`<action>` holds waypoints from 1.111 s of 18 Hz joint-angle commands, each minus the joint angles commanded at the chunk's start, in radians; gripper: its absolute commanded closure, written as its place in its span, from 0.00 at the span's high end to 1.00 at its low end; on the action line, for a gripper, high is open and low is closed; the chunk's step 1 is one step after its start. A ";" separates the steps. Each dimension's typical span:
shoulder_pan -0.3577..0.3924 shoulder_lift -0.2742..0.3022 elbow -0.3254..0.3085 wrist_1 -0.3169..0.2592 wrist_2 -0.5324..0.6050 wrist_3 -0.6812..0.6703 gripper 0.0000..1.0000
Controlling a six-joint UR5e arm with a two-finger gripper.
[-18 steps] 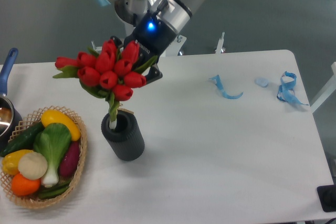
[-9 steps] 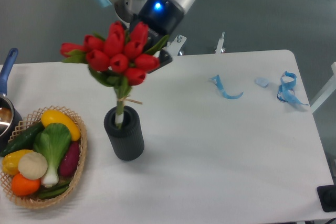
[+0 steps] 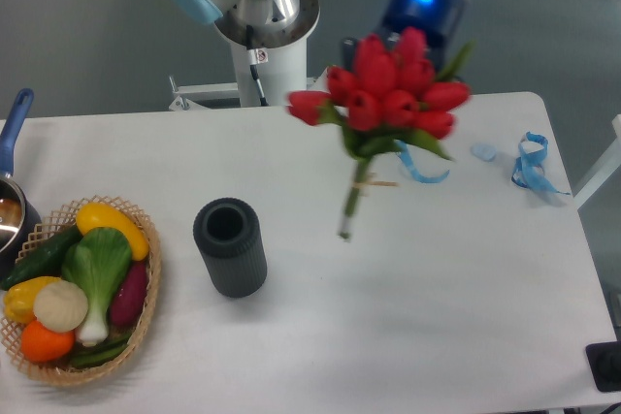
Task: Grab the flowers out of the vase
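Note:
The flowers (image 3: 388, 96), a tied bunch of red tulip buds with green leaves, hang in the air over the middle of the table, stems (image 3: 351, 203) pointing down and free of the vase. My gripper (image 3: 419, 46) is behind the blooms and shut on the bunch; its fingers are hidden by the buds. A blue light glows on its body. The dark grey ribbed vase (image 3: 231, 247) stands upright and empty at the left of centre, well to the left of the stems.
A wicker basket (image 3: 146, 309) of vegetables sits at the front left. A pot with a blue handle (image 3: 12, 128) is at the left edge. Blue ribbon scraps (image 3: 532, 164) lie at the back right. The arm's base (image 3: 262, 36) stands behind the table.
The gripper has lifted the flowers fully out of the vase and carried them to the right. The vase stays put, now empty.

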 joint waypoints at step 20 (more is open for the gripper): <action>0.003 -0.011 -0.038 -0.014 0.094 0.083 0.33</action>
